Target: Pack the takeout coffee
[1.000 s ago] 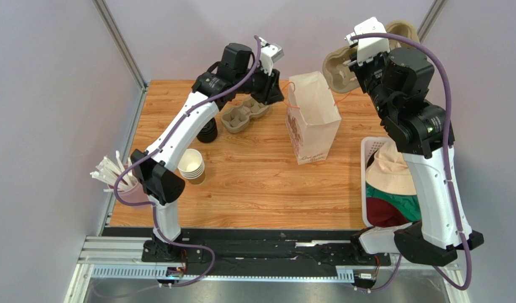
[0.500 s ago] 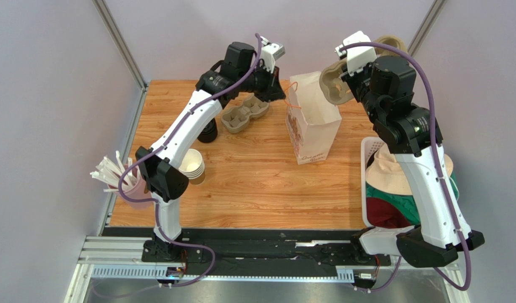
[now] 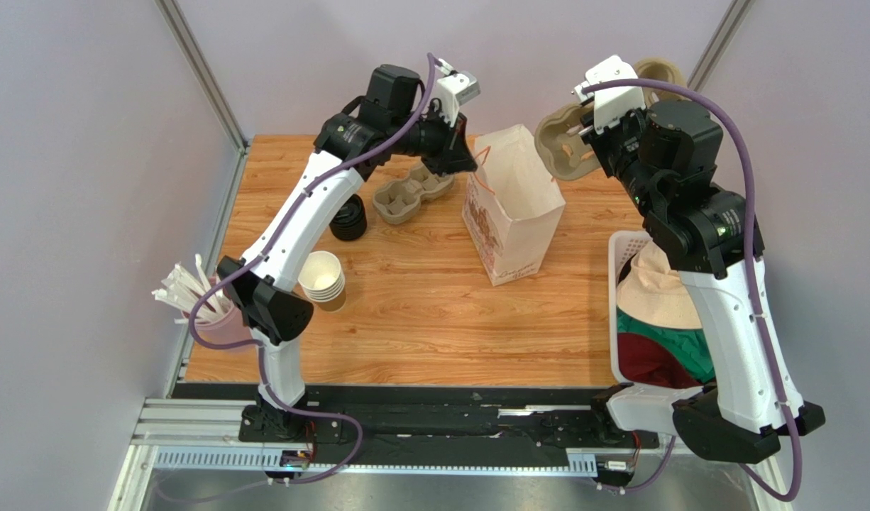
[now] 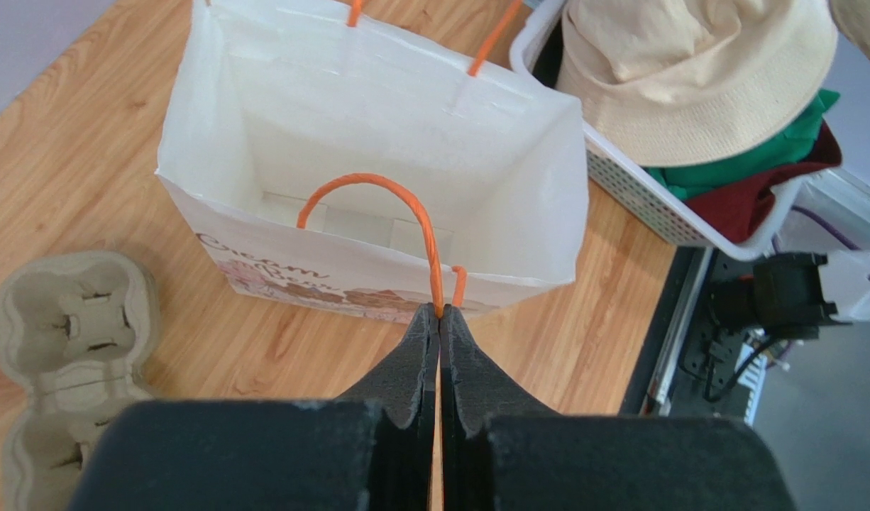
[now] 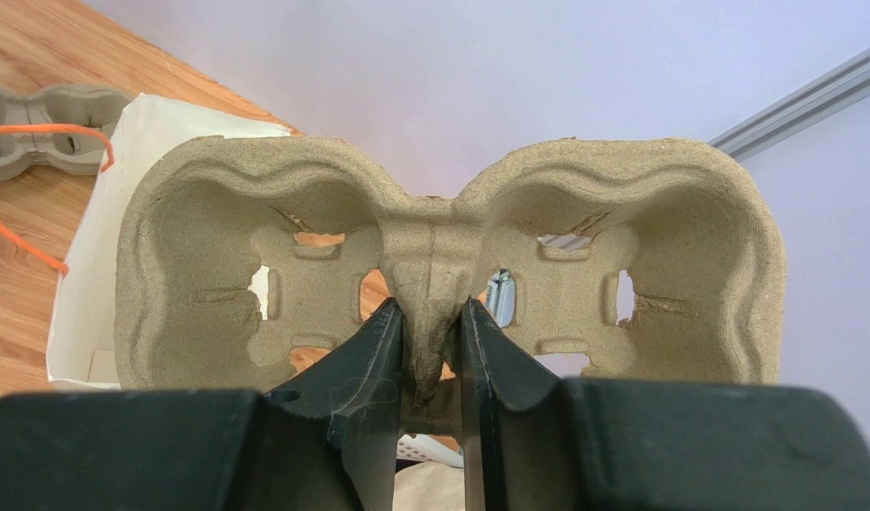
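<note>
No lidded kraft cup shows in any view. A white paper bag (image 3: 514,208) with orange handles stands open mid-table, tilted to the left. My left gripper (image 3: 473,162) is shut on the near orange handle (image 4: 437,287), its tips (image 4: 439,316) just above the bag's rim (image 4: 365,282). My right gripper (image 3: 591,136) is shut on the middle ridge of a two-cup pulp carrier (image 5: 450,266). It holds the carrier (image 3: 562,144) in the air, up and to the right of the bag's mouth.
A second pulp carrier (image 3: 413,192) lies on the table left of the bag. A black stack of lids (image 3: 350,219), a stack of lidless brown cups (image 3: 323,280) and a pink cup of stirrers (image 3: 210,309) stand at the left. A white basket (image 3: 621,256) of clothes is at the right.
My left gripper has pulled the bag's handle to the left, tilting the bag and spreading its mouth. My right gripper has carried the carrier down and left toward the bag.
</note>
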